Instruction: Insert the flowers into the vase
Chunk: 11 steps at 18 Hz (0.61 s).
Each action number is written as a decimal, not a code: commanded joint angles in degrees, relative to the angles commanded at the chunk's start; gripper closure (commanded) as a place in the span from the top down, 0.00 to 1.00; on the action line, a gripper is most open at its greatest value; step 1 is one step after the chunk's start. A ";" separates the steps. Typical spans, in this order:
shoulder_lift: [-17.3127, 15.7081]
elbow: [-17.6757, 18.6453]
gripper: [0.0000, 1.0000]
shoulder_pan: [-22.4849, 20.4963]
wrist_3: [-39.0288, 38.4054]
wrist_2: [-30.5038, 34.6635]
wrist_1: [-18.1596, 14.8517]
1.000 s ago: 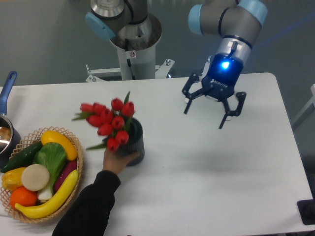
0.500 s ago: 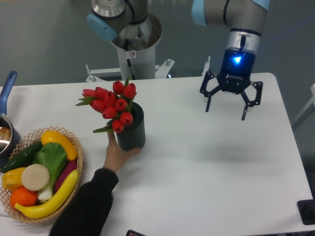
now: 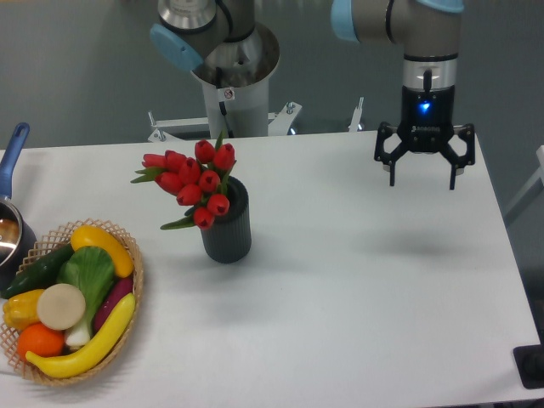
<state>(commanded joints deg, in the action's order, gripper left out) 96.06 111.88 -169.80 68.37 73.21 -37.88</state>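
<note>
White tabletop fills most of the view, with a grey wall behind it. Since half a second ago, the dark-sleeved human arm that reached in from the lower edge and held the vase is gone, while the vase stands in the same spot by itself. The end effector has moved further toward the far right and now hangs square across the view instead of slightly turned.

Nearest the camera at lower left, a woven wicker basket holds yellow, green and orange fruit and vegetables. Just past it at the left edge, part of a pot with a blue handle shows.

Further in, left of centre, the vase stands upright on the tabletop: dark grey, cylindrical, finely ribbed. The flowers sit in its mouth, stems hidden inside, the bunch of red tulip buds leaning out to the left over the rim, with green leaves poking out at the sides and top.

Farther back on the right, well apart from the vase, the arm comes down at a slant over the far edge of the tabletop. A blue light glows on the wrist. Its end effector points down at an angle, fingers spread wide with nothing between them, hovering above the surface. Behind the tabletop stands the arm's grey base column.
</note>
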 joint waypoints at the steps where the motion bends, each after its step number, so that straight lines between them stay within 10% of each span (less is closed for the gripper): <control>1: 0.09 0.27 1.00 -0.09 1.92 0.70 -0.09; 11: 3.25 1.68 1.00 0.26 13.46 8.62 -2.90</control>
<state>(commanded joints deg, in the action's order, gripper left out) 99.31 113.55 -169.54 81.83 81.83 -40.78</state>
